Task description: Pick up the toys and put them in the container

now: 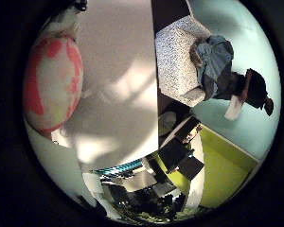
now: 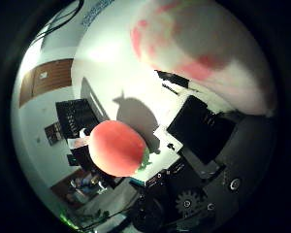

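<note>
Matt red toy [image 2: 117, 148]; soft, fuzzy pink-and-white toy [image 1: 52, 85]; smooth white table [image 1: 118, 61]

Both palm views are strongly bowed by the wide lens, ringed in black, with straight edges bending near the rim. Light falls in soft bright patches across the white table [image 1: 118, 90], and the red round toy [image 2: 117, 148] throws a sharp dark shadow onto it. The pink-and-white toy [image 1: 52, 82] close to the palm is soft and out of focus.
</note>
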`<state>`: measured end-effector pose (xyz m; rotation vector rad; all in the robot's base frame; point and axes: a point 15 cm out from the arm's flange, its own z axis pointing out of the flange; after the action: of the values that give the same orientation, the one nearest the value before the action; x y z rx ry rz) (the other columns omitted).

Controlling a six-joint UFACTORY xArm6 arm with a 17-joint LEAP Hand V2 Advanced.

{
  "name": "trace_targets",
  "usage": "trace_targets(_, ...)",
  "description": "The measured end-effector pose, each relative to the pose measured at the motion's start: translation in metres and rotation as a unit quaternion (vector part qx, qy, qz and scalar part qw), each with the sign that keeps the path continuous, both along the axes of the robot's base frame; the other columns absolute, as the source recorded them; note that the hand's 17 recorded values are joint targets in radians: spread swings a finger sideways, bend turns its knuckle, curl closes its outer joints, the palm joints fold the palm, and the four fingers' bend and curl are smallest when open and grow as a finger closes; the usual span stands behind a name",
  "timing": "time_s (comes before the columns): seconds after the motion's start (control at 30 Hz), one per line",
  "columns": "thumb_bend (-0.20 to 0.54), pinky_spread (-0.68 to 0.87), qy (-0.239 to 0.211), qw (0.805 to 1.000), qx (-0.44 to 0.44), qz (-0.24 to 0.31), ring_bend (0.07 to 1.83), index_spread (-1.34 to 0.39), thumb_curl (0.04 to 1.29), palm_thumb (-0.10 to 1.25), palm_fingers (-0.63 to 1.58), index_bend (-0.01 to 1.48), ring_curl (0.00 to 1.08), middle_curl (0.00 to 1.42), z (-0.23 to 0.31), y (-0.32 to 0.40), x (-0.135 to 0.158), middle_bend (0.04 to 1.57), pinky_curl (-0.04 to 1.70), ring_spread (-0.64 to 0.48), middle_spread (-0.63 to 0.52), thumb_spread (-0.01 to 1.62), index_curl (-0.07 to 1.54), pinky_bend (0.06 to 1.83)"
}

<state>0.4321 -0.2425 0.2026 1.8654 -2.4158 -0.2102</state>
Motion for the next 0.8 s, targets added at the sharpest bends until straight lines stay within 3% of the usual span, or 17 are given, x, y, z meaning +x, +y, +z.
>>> trace_targets(0.3,-0.011,-0.18,0.029,0.999,0.012,0.008,1.37,-0.31,0.52,1.03,0.98,1.04,0.86,1.04,0.097,0.025,-0.027,1.23,1.0,-0.26,-0.25,1.15,1.0,1.33)
trace_targets(0.5,-0.011,-0.17,-0.002,0.999,0.005,0.033,1.37,-0.29,0.54,1.02,0.98,1.04,0.88,1.04,0.18,0.06,-0.047,1.24,1.08,-0.26,-0.23,1.16,1.02,1.29)
trace_targets(0.8,-0.012,-0.17,-0.065,0.989,-0.016,0.129,1.36,-0.29,0.56,1.02,0.99,1.02,0.89,1.04,0.271,0.159,-0.073,1.24,1.15,-0.27,-0.23,1.16,1.03,1.25)
